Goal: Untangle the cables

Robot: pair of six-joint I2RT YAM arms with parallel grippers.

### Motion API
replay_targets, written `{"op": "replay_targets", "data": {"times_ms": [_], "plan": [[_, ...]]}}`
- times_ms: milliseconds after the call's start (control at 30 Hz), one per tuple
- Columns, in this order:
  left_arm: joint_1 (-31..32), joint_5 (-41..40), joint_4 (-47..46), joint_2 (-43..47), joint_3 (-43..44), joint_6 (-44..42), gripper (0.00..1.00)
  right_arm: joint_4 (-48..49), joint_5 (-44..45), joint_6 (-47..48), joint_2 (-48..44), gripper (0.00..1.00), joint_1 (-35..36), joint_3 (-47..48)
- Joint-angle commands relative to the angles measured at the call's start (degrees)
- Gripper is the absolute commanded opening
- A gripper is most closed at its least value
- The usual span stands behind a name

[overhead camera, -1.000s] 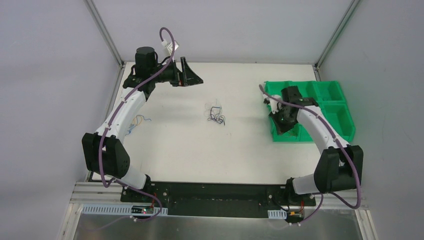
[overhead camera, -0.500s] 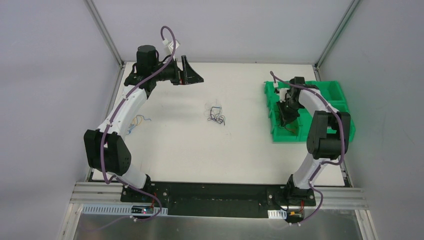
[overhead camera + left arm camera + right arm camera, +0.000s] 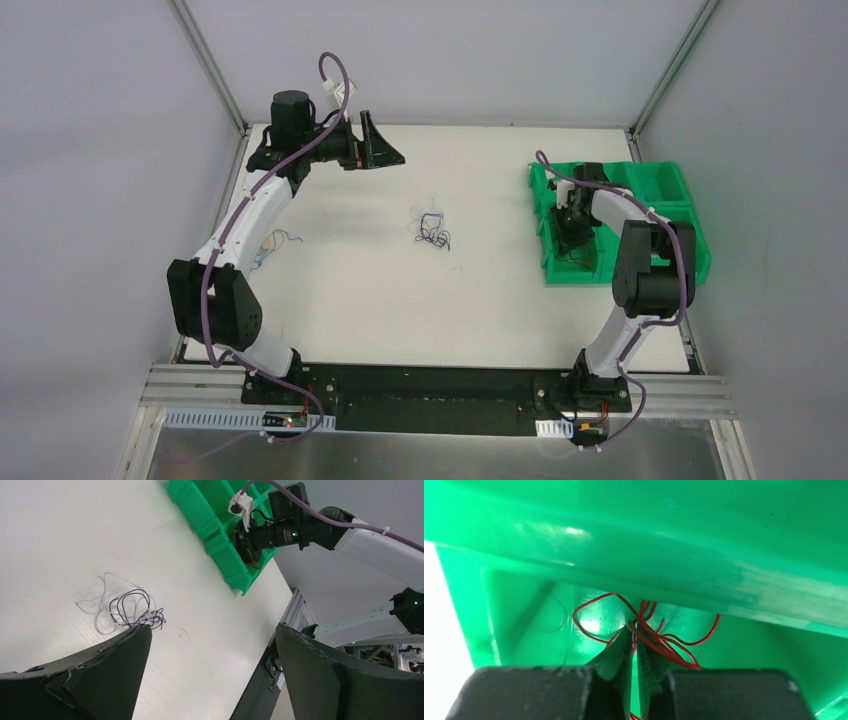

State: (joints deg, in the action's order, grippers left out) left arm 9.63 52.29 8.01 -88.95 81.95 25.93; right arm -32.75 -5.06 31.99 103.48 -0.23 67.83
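Right gripper (image 3: 634,632) (on red cables (image 3: 684,643)) in bin (image 3: 664,540)

You've got a white table (image 3: 340,290) with three things sitting directly on it. The green bin block (image 3: 690,245) is against the right edge in the far half; it has several compartments, and its near side stops well short of the near edge. The centre tangle (image 3: 432,228) is thin black-purple and white wires, roughly mid-table and well apart from the bins. In the left wrist view it lies flat (image 3: 125,607), with the white loops spread wide and the purple ones bunched tighter. The left bundle (image 3: 270,245) is blue and yellow-orange wires just beside the left edge, about midway between near and far. It's partly hidden from above, so you can't tell its full extent.
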Motion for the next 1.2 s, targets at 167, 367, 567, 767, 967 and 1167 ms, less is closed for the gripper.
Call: {"op": "replay_targets", "data": {"times_ms": [167, 367, 567, 767, 967, 1167], "plan": [[-0.7, 0.8, -0.8, 0.6, 0.9, -2.4, 0.99, -4.5, -1.0, -1.1, -10.4, 0.32, 0.2, 2.1], [-0.7, -1.3, -0.5, 0.4, 0.3, -3.8, 0.99, -9.8, -1.7, -0.8, -14.6, 0.52, 0.2, 5.8], [-0.5, -6.3, 4.6, -3.2, 1.4, -8.5, 0.99, -13.7, -6.1, -2.1, -17.1, 0.72, 0.1, 12.1], [1.3, -7.0, 8.3, -13.4, 4.3, -11.2, 0.9, -13.9, -19.1, -9.8, -16.9, 0.79, 4.5, 17.9], [3.7, -3.9, 9.2, -25.3, 9.1, -11.4, 0.66, -7.0, -24.9, -19.9, -8.9, 0.77, 12.8, 20.7], [4.7, -4.0, 9.2, -32.4, 11.9, -11.8, 0.54, 0.9, -26.5, -29.8, 4.0, 0.72, 18.7, 25.6]]}}
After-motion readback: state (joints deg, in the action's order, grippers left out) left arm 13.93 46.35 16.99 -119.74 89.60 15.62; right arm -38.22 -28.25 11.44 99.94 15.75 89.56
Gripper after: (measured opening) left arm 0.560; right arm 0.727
